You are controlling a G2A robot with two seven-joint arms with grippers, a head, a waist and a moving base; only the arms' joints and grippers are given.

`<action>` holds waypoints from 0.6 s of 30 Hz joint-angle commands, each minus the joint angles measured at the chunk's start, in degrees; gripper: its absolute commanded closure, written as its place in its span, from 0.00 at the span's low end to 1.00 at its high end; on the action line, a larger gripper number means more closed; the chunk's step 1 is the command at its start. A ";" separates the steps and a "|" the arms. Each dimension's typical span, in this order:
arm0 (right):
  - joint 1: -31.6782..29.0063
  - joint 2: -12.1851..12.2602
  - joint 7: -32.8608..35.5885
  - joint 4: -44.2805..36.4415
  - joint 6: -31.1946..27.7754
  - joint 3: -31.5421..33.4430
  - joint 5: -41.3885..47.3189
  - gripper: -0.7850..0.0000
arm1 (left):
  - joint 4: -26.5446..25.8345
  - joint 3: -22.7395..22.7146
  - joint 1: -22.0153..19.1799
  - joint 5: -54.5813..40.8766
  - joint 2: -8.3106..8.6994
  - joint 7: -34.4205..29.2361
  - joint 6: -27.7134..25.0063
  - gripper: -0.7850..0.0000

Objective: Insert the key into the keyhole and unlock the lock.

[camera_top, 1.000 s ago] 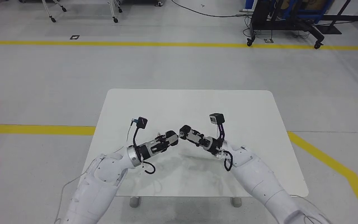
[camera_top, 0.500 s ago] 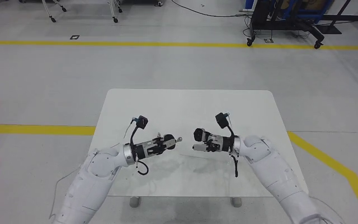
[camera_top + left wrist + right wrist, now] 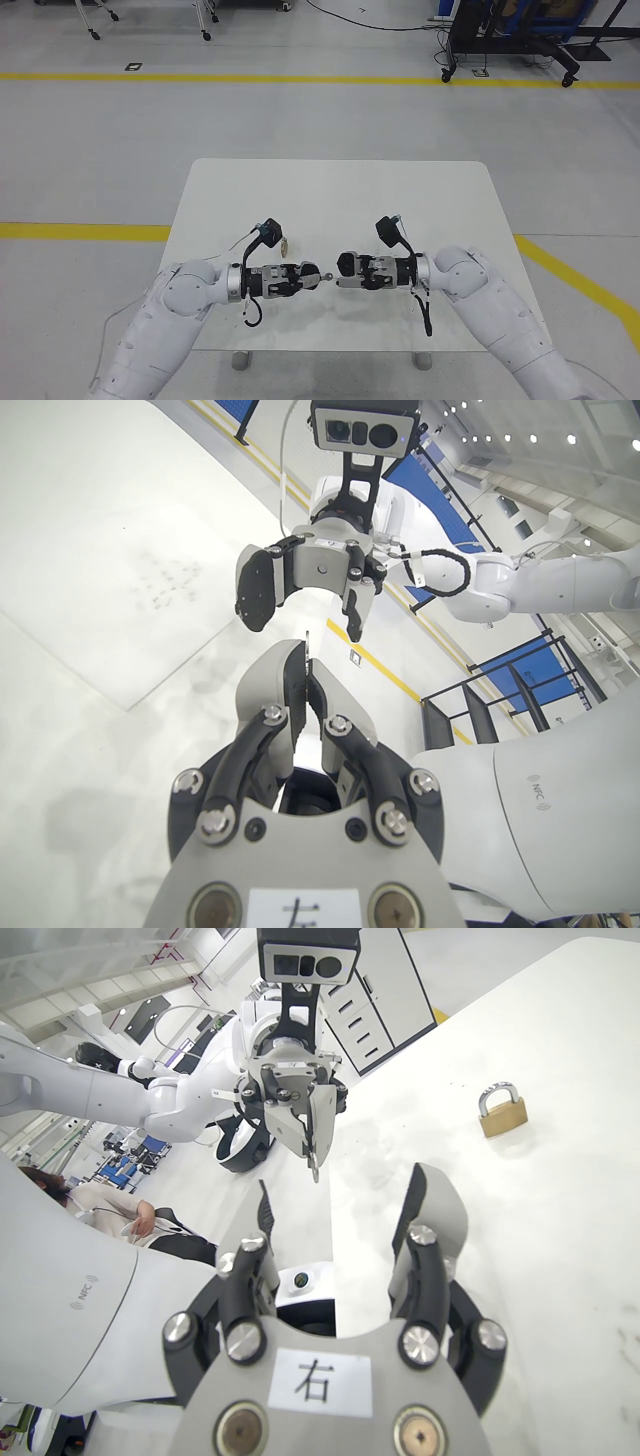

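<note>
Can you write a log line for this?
left fingers: shut on key | right fingers: open, empty | padlock: lying on table

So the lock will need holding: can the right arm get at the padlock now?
Probably yes: the right gripper is open and empty, and the padlock lies bare on the table, though close beside the left arm.
</note>
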 commanded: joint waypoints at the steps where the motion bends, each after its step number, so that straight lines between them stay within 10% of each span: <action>1: 0.49 0.24 0.13 -0.04 0.12 -1.19 0.03 0.56 | -0.13 0.58 -0.07 -0.22 0.10 -0.37 -0.29 1.00; 18: 4.56 1.69 -1.69 2.21 -1.69 -8.88 4.03 1.00 | -0.19 2.69 -0.80 0.97 1.02 0.82 -0.74 1.00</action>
